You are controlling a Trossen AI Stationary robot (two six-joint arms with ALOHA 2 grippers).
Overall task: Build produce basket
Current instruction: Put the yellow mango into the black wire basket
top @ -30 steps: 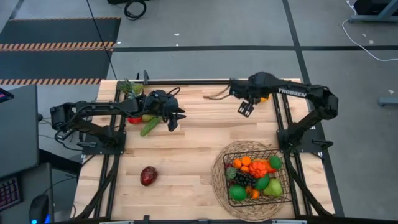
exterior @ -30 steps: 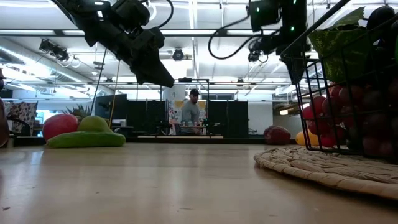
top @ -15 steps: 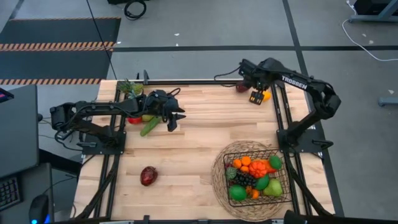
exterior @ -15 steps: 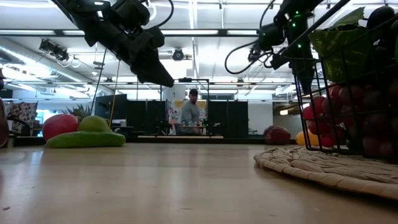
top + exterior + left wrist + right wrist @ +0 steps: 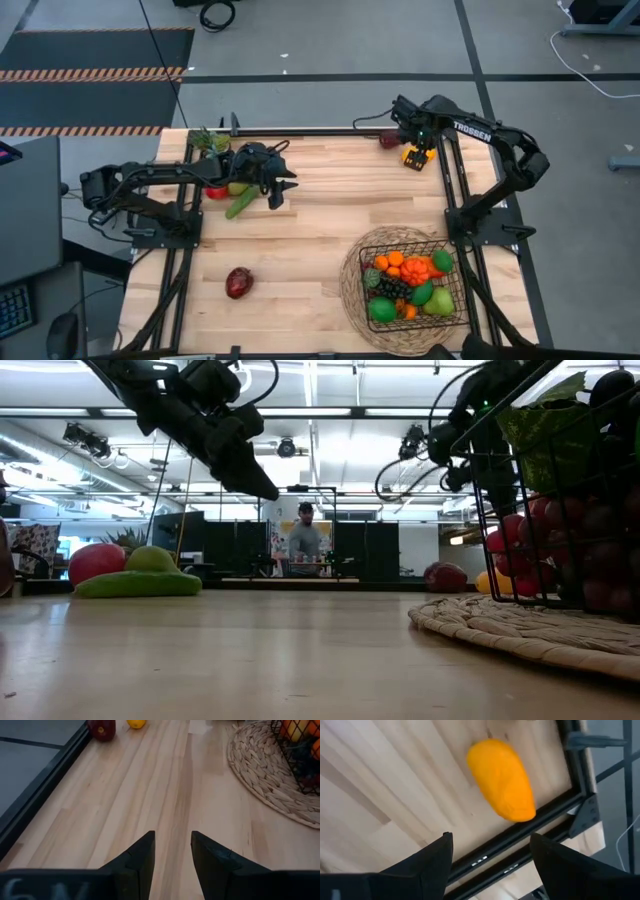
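Over the far right corner, right gripper (image 5: pixel 490 855), jaws spread, hovers above the orange fruit (image 5: pixel 502 779); a crooked descent could nudge it against the table rail (image 5: pixel 520 842).

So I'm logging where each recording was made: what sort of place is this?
Probably a robotics lab or workshop in a large open-plan hall: bare concrete floor with hazard-striped matting, exposed ceiling lights, and a person at a bench far behind the table.

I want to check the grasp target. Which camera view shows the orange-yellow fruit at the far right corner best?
The right wrist view: the orange-yellow fruit lies whole beyond the open right gripper. High view: the gripper mostly covers it. Low view: partly behind the basket.
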